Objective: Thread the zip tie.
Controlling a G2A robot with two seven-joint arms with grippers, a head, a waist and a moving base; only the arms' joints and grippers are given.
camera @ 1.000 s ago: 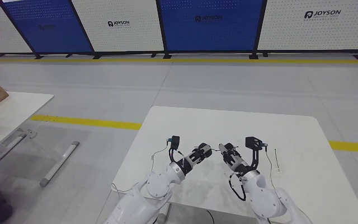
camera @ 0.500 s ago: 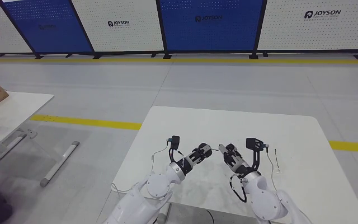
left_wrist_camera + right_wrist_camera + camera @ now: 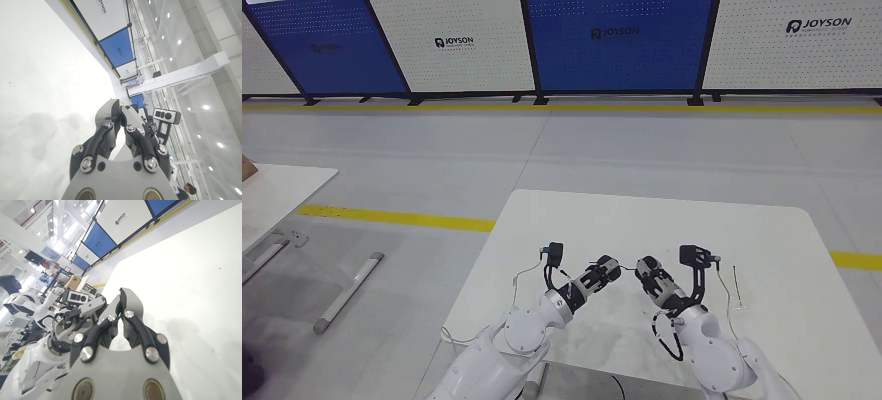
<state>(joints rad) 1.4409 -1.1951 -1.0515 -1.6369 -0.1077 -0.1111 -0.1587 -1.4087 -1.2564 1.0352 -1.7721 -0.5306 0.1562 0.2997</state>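
Observation:
Over the front part of the white table [image 3: 642, 215], my two grippers face each other tip to tip with a small gap between them. My left gripper [image 3: 610, 266] [image 3: 120, 109] is shut, and a thin black strip [image 3: 110, 118], apparently the zip tie's end, sticks out sideways from between its fingers. My right gripper [image 3: 646, 268] [image 3: 120, 291] is shut too; it seems to hold the tie's other end. The right wrist view also shows the left gripper [image 3: 98, 303] close beside it. A thin black tie [image 3: 734, 285] lies on the table to the right of the right arm.
The table's far half is bare white surface. Its front edge runs just under both arms. Beyond the table there is grey floor with a yellow line, then blue and white panel walls [image 3: 620, 45]. Another table's corner [image 3: 282, 185] stands at the far left.
The right gripper has shifted very slightly toward the left one. The left arm has not moved.

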